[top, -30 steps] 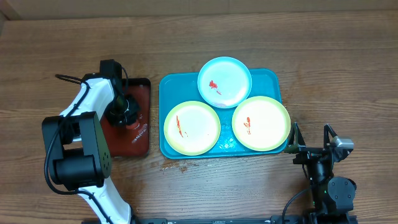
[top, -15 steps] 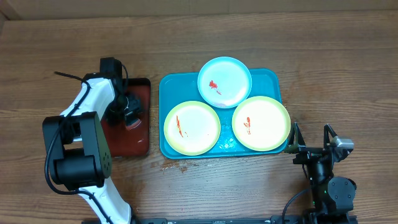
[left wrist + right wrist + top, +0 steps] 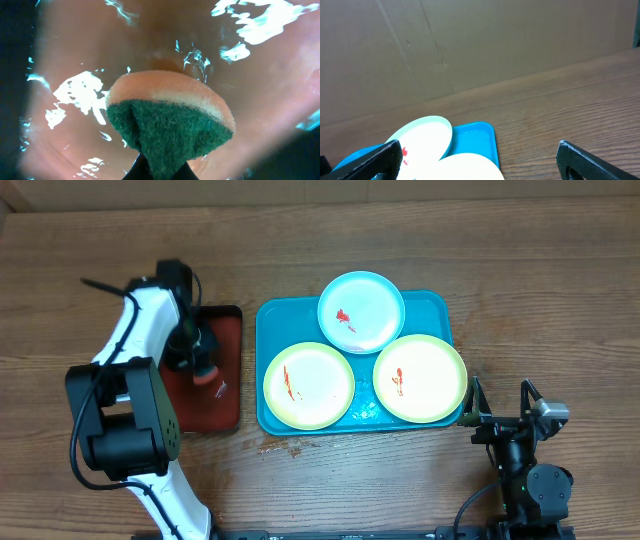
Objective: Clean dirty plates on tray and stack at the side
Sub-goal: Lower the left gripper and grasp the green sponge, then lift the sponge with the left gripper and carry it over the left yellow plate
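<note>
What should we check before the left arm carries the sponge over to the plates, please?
1. Sponge clamped in left gripper: ok.
2. Sponge lifted off red tray: cannot tell.
3. Left plate, right plate and blue plate on blue tray: ok.
4. Plates clean: not ok, all three smeared red.
5. Right gripper open, beside the blue tray: ok.

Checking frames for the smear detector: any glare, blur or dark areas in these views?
Left wrist: white glare patches across the glossy dark red tray, edges dark, sponge close up but sharp. Overhead: even light, left arm blurred by motion, red smears on the plates readable. Right wrist: sharp, no glare, plates cut off at the bottom edge.
</note>
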